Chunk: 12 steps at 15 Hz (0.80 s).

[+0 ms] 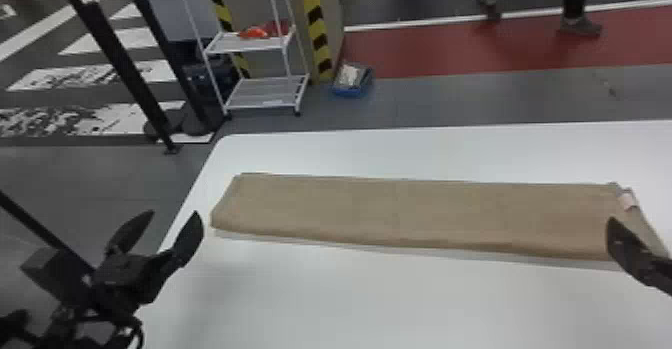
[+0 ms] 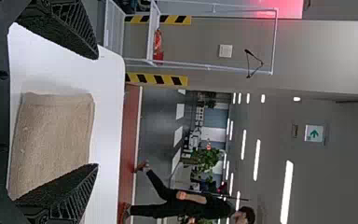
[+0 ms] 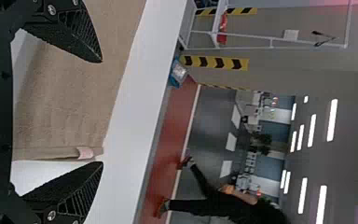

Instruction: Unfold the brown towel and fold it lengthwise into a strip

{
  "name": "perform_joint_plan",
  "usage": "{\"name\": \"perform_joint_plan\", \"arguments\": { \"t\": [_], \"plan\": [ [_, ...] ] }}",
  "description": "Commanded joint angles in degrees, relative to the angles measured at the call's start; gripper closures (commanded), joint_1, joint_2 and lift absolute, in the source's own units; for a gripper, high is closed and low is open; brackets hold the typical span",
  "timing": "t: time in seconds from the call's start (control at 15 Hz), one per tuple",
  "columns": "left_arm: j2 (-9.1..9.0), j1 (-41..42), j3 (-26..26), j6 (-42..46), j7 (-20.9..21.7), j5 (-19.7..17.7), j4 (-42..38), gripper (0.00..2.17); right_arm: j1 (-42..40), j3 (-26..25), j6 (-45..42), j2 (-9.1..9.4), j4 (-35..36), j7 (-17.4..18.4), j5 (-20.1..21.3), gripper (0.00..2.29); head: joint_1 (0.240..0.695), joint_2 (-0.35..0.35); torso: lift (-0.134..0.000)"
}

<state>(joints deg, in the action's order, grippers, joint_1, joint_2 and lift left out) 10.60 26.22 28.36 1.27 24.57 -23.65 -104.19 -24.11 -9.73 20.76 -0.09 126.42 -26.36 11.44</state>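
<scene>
Our left tool (image 1: 173, 213), in the head view, is wide apart near the brown towel (image 1: 410, 213), a strip on the tabletop (image 1: 350, 303). Left wrist view: it's empty (maybe to pat edges). Right wrist view: our right tool (image 3: 102, 112) is apart too, maybe to fix the tag (image 3: 86, 152) end.

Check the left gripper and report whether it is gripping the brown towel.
No, the left gripper hangs with its fingers apart and nothing between them, to the left of the brown towel.

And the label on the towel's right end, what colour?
Pale pink to whitish label, on the brown towel; best in the right wrist view.
</scene>
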Motion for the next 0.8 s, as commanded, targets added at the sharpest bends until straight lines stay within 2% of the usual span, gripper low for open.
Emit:
{"name": "perform_joint_plan", "arguments": {
  "t": [0.0, 0.13, 0.27, 0.4, 0.73],
  "plan": [
    [-1.81, 1.81, -2.96, 0.35, -1.90, 2.47, -3.04, 0.06, -2.52, 3.22, -14.99, 0.14, -5.48, 3.16, -1.59, 0.12, 0.695, 0.252, -0.125],
    [-2.69, 3.92, -5.51, 1.76, -4.89, 4.49, -5.77, 0.06, -4.11, 5.86, -21.85, 0.14, -8.38, 6.41, -3.61, 0.12, 0.695, 0.261, -0.125],
    [-3.39, 5.15, -6.83, 2.64, -7.08, 4.49, -7.00, 0.06, -4.98, 8.32, -23.43, 0.14, -10.23, 11.86, -3.97, 0.13, 0.695, 0.265, -0.125],
    [-4.45, 5.77, -7.53, 2.82, -9.02, 5.28, -8.05, 0.06, -4.46, 9.82, -23.43, 0.14, -11.90, 14.85, -3.97, 0.13, 0.695, 0.262, -0.125],
    [-5.15, 7.26, -7.09, 4.05, -10.25, 5.90, -8.40, 0.06, -4.54, 11.05, -22.90, 0.14, -12.25, 15.03, -5.28, 0.13, 0.695, 0.281, -0.125]
  ]
}}
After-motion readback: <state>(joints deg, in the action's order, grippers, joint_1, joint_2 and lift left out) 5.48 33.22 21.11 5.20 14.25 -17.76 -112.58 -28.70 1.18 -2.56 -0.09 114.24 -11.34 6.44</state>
